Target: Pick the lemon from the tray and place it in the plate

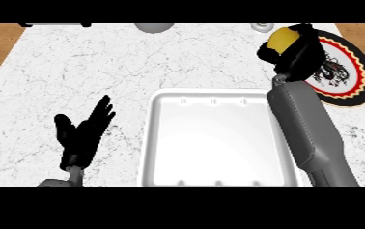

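Observation:
My right hand is curled round the yellow lemon, which shows at the hand's upper left. Hand and lemon hang over the left rim of the round plate, a black-rimmed plate with a red, yellow and white pattern at the far right. The white tray lies in the middle near the front, with nothing in it. My right forearm crosses the tray's right edge. At the lower left my left hand rests open, fingers up, apart from the tray.
A grey rounded object and a small pale one sit at the counter's far edge. Wooden strips show at the top left and top right corners beyond the white marble counter.

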Robot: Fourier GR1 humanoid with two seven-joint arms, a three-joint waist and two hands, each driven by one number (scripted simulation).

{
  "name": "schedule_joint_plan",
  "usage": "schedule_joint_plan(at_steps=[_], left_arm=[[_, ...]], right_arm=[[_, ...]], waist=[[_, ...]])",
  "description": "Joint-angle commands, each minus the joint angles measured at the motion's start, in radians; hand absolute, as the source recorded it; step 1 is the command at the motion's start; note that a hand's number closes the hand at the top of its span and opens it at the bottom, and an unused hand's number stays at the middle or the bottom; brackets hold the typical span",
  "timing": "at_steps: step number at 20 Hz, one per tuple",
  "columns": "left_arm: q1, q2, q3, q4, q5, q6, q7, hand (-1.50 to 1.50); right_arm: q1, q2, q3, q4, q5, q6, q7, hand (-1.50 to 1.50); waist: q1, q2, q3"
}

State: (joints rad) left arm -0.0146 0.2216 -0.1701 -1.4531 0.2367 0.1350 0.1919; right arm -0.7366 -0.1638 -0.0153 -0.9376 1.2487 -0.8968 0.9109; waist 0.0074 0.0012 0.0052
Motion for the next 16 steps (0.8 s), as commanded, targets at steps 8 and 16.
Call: schedule_joint_plan(at_steps=[8,16], left_arm=[[-0.022,-0.031,-0.011,0.045,-0.026,-0.002,0.020,0.00],[-0.002,-0.049,-0.025,0.029,-0.052,0.003,0.004,0.00]], right_arm=[[0.049,-0.215,-0.170,0.216,-0.316,-0.255,-0.342,1.50],[0.010,-0.336,-0.268,0.339,-0.614,-0.169,-0.691,1.50]], waist=[[0.015,0.011,-0.002],[0.031,0.016,0.000]])
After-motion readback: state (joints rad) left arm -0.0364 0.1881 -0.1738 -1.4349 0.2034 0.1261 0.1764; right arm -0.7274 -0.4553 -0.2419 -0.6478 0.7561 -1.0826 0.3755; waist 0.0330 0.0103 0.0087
